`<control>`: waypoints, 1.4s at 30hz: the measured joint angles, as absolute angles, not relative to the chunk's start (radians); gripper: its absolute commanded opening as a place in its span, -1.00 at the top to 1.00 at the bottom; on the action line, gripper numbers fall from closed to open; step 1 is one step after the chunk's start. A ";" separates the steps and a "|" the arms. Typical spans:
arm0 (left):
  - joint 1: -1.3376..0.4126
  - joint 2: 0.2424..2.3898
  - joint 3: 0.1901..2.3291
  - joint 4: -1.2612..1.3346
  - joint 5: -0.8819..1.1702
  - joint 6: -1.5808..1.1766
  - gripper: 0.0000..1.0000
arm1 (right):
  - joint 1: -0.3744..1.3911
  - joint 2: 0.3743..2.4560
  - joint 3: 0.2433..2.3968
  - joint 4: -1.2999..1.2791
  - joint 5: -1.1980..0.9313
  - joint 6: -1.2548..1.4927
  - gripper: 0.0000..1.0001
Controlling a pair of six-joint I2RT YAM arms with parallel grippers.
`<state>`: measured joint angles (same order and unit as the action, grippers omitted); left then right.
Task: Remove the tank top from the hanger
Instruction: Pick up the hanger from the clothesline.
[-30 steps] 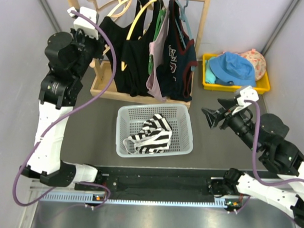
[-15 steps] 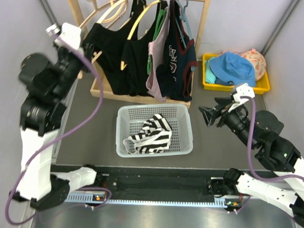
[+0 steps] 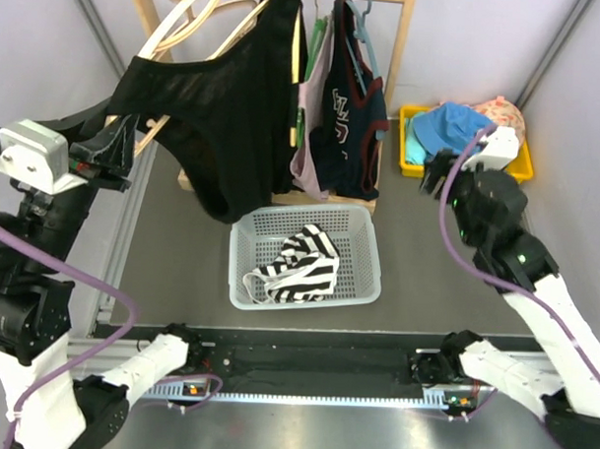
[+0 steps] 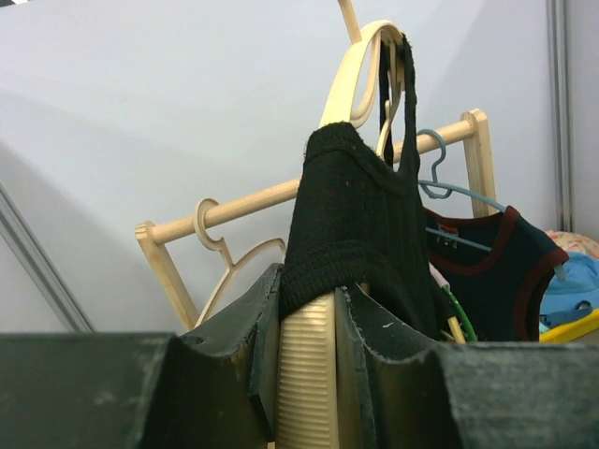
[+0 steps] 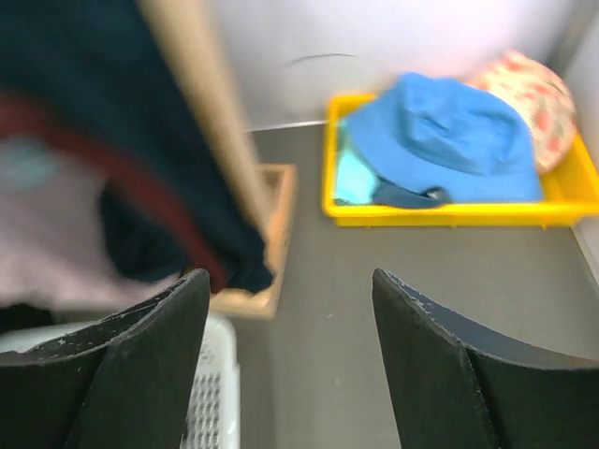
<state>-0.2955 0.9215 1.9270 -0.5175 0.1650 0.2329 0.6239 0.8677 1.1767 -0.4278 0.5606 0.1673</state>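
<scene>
A black tank top [image 3: 225, 104] hangs on a cream hanger [image 3: 194, 9], swung out to the left of the wooden rack [image 3: 395, 50]. My left gripper [image 3: 117, 147] is shut on the hanger's ribbed lower end. In the left wrist view the jaws [image 4: 307, 374] pinch that cream end of the hanger [image 4: 348, 79], and the tank top's [image 4: 360, 224] shoulder sits just above them. My right gripper [image 3: 435, 172] is raised beside the rack's right post. It stands open and holds nothing [image 5: 290, 360].
A white basket [image 3: 367, 281] with a striped garment [image 3: 299, 264] sits below the rack. Other garments [image 3: 348, 118] hang on the rail. A yellow tray [image 3: 519, 171] with a blue hat [image 5: 440, 136] and a floral hat stands at the right wall.
My left arm has swung up and to the left, pulling the hanger and black tank top out from the other garments. My right arm has moved toward the yellow tray.
</scene>
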 measured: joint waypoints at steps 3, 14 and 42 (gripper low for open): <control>-0.289 0.926 1.949 -0.524 0.176 0.230 1.00 | 0.430 0.932 1.151 -0.375 0.448 0.242 -0.44; -0.271 0.966 2.096 -0.523 0.195 0.243 1.00 | 0.344 1.328 1.187 -0.180 0.115 0.255 -0.44; -0.222 0.987 2.264 -0.507 0.203 0.235 1.00 | 0.297 1.818 1.603 -0.006 0.082 0.136 1.00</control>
<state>-0.2222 0.9871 2.2639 -0.5072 0.2031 0.2348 0.2966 1.8175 1.6032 -0.0063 0.0822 0.1364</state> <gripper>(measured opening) 0.286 0.293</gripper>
